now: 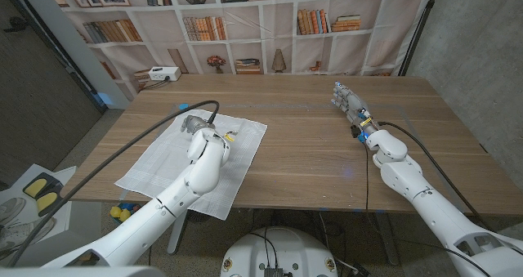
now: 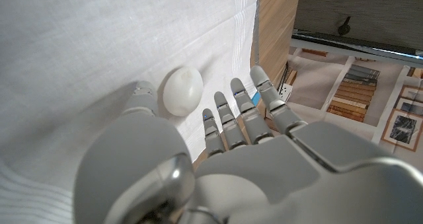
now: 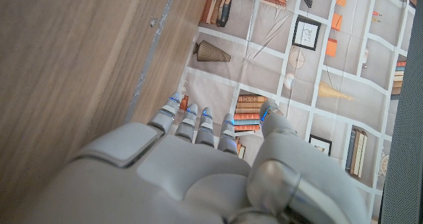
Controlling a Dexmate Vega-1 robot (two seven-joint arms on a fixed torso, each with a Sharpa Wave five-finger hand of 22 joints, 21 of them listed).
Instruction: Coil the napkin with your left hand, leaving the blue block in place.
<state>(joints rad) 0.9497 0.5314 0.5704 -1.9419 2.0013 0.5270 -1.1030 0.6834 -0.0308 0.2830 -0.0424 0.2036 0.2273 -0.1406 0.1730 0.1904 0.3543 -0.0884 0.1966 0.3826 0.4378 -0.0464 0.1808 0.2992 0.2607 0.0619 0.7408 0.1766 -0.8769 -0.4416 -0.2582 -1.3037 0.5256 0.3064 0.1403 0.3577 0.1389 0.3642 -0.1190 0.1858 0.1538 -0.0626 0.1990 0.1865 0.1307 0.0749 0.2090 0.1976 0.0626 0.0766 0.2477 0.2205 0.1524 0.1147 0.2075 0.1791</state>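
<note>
White cloth napkin (image 1: 192,158) lies spread flat on the left half of the wooden table (image 1: 310,154), one corner hanging over the near edge. No blue block is visible on the table in any view, so nothing to say on its position.

Left hand (image 1: 196,127) sits over the far part of the napkin, near its far-left corner. In the left wrist view the fingers (image 2: 241,112) are stretched out and apart, thumb tip (image 2: 183,90) close to the cloth, nothing held. Cannot tell if the palm is pressing the fabric or just above it.

Right hand (image 1: 347,100) waits well apart over the far right of the table, held edge-on in the air, fingers straight and side by side with nothing in them.

Judgement: coiling has not started; the napkin is fully flat, no roll formed. To do the step well, fingertips should catch the far hem, fold it toward the near side, then keep rolling with even pressure across the width so the coil does not skew. The cloth is thin and may slide on the wood or bunch up under one finger; a light downward press should help. Right hand should stay parked.
</note>
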